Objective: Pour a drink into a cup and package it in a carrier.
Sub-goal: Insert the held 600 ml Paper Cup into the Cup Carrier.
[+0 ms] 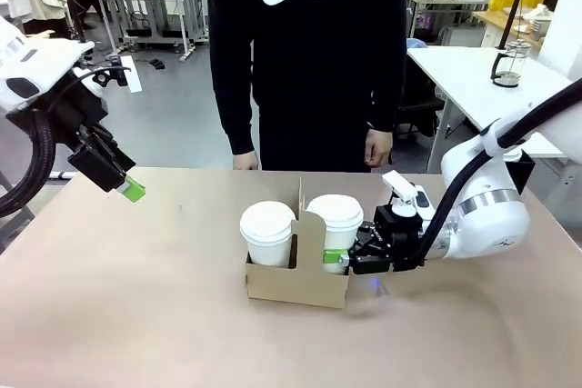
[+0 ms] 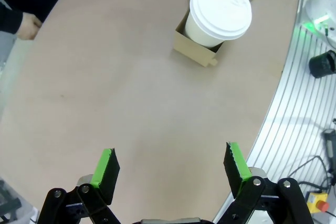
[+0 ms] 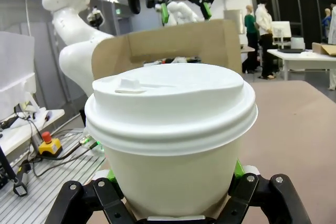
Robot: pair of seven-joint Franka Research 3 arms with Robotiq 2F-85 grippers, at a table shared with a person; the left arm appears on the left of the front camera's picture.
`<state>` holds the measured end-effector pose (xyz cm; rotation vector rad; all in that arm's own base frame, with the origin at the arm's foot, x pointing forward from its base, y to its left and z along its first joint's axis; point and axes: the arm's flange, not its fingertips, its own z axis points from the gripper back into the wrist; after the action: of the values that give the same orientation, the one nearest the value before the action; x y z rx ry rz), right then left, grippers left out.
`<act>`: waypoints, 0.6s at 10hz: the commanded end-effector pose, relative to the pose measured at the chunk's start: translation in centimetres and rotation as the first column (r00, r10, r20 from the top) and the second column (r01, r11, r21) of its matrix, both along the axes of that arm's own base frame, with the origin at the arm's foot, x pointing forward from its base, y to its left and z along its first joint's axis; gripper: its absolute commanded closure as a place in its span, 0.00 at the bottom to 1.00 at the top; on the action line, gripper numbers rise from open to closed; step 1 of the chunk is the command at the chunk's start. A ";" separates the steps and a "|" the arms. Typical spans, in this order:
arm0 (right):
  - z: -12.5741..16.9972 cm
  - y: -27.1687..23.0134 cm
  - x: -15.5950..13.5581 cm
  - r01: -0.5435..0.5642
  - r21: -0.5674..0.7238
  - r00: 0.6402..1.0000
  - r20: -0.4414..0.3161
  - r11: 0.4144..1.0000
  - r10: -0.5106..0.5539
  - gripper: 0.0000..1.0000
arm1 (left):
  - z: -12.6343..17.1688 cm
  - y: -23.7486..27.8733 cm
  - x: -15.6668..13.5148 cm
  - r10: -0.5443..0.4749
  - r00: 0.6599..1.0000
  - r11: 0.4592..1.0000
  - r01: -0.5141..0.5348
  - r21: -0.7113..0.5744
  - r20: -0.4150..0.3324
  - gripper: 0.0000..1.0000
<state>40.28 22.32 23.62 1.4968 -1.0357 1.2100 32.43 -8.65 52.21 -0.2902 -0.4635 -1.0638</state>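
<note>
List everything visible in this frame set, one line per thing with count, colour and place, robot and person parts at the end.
cups: two, white with white lids, standing in the carrier's slots, one on each side of the handle; the one on the robot's right is gripped.
carrier: one, brown cardboard, mid-table, upright centre handle between the cups.
table: one, tan top, bearing the carrier.
French press: one, clear with black frame, on a white table at far right.
left gripper: black with green pads, raised over the table's left side, jaws open, holding nothing.
right gripper: black with green pads, jaws shut on the right cup's side.
person's hands: two, hanging at the table's far edge, apart from the cups.
</note>
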 end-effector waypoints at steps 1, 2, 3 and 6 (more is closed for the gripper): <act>-0.1 0.5 0.4 -0.031 -0.005 0.998 0.047 1.000 0.031 0.19 | 0.1 0.1 -0.1 -0.012 1.000 1.000 0.012 -0.002 0.003 0.00; 0.4 0.1 0.4 -0.026 -0.018 0.996 0.081 0.999 0.028 0.00 | 0.1 0.1 -0.1 -0.012 1.000 1.000 0.012 -0.002 0.003 0.00; 1.0 -0.3 0.2 -0.033 -0.029 0.995 0.095 0.999 0.036 0.00 | 0.1 0.1 -0.1 -0.012 1.000 1.000 0.012 -0.002 0.003 0.00; 4.2 -2.8 0.0 0.001 -0.174 0.991 0.134 0.985 0.023 0.00 | 0.1 0.1 -0.1 -0.012 1.000 1.000 0.012 -0.002 0.003 0.00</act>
<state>41.03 20.61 26.54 1.3726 -1.0384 1.3648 32.42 -8.65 52.21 -0.2898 -0.4632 -1.0639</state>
